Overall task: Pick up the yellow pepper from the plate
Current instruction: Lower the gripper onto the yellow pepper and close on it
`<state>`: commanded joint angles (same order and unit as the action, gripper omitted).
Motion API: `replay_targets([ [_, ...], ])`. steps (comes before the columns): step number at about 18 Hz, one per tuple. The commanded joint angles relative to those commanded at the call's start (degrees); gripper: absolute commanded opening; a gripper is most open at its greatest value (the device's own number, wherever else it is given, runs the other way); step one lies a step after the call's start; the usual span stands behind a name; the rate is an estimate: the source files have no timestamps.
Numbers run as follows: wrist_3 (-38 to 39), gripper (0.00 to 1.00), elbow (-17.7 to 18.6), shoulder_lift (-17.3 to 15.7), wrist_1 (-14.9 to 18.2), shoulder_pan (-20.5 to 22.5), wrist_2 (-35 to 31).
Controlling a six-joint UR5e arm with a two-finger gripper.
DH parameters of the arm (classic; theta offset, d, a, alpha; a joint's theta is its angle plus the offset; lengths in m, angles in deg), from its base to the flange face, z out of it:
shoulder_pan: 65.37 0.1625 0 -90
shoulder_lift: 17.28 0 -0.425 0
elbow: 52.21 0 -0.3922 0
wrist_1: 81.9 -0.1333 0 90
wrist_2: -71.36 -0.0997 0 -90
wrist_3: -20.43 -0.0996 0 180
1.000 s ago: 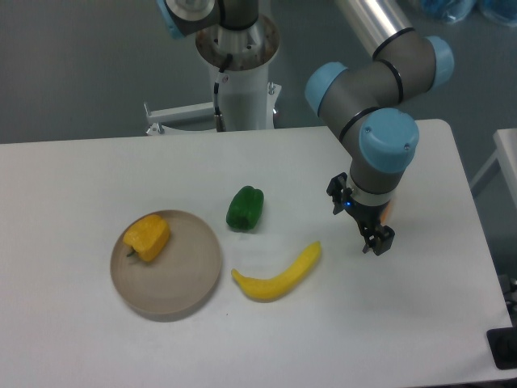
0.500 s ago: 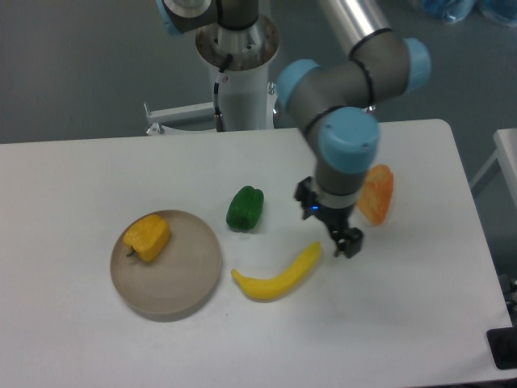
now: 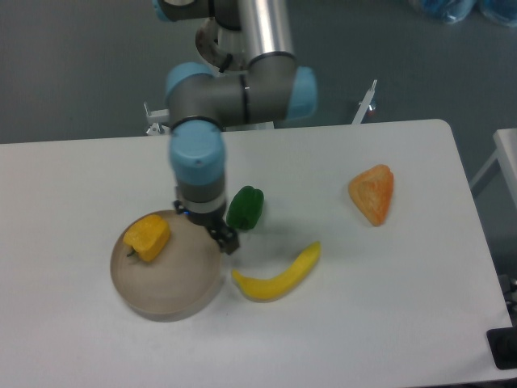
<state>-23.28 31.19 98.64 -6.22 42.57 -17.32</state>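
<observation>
Grey arm — light-blue joint caps, apparently black gripper.

Yellow pepper: on the plate, left part.
Pincer: over the plate's right rim, beside the green pepper; jaws open.
Banana, orange wedge: on the counter.

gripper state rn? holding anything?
Gripper: holding nothing, over the plate's right edge; open. Yellow pepper on the plate, untouched.
</observation>
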Motion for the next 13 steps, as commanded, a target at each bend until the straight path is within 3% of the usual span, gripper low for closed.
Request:
replay_targets([
  [4,9.1,1.0,1.6,0.0,-1.8,-1.4,5.6],
  [6,12.8,1.0,2.7,0.3,-5.9,-2.3,5.8],
  [9,15.2,1.0,3.9,0.6,-9.7,-2.7,5.8],
  [13,16.0,1.0,4.7,1.1,-11.0,-4.0,5.7],
])
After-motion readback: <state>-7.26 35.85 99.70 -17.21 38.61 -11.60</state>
